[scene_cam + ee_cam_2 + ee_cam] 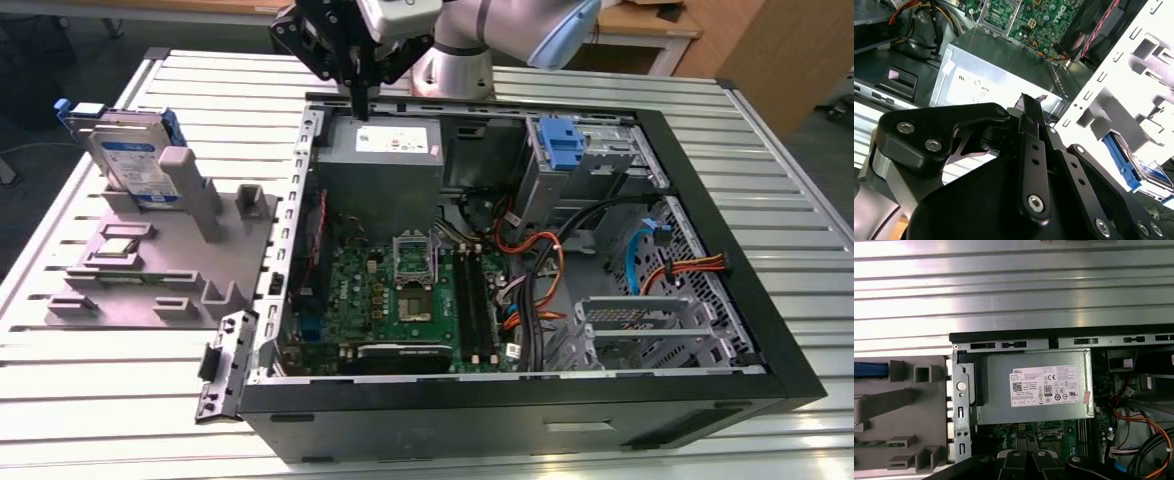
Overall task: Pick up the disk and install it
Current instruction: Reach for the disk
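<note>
The disk (134, 160) is a silver drive with a white-and-blue label in a blue carrier. It stands upright in a slot of the grey fixture (147, 270) at the exterior view's left, beside the open computer case (747, 300). In the second wrist view the disk (1134, 167) shows past the case's white metal wall. My gripper (360, 108) hangs over the case's far left corner, just above the grey power supply (387, 140). It is well apart from the disk. Its black fingers (1029, 107) are pressed together with nothing between them.
Inside the case lie the green motherboard (400, 290), orange and black cables (534, 270), a drive bay holding a blue bracket (563, 145) and a metal cage (641, 325). The fixture also carries smaller parts (118, 250). Everything rests on a ribbed metal table (120, 380).
</note>
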### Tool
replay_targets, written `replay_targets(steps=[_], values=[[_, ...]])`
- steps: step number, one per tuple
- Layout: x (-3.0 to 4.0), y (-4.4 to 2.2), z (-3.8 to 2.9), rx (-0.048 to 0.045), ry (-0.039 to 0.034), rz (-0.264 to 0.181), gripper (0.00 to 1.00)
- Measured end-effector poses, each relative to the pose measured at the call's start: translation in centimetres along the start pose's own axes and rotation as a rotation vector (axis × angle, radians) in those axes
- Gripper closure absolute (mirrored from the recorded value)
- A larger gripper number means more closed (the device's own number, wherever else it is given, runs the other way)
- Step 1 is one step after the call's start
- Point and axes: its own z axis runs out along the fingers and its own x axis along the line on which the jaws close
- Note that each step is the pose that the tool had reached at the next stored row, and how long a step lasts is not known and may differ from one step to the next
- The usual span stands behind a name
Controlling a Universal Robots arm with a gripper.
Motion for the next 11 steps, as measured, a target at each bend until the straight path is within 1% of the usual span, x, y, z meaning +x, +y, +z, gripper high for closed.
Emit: replay_targets(steps=[4,11], values=[[0.36,0.12,0.0,0.0001,0.0004,0.0,0.9],[0.42,0.15,0.01,0.0,0.0006,0.0,0.9]])
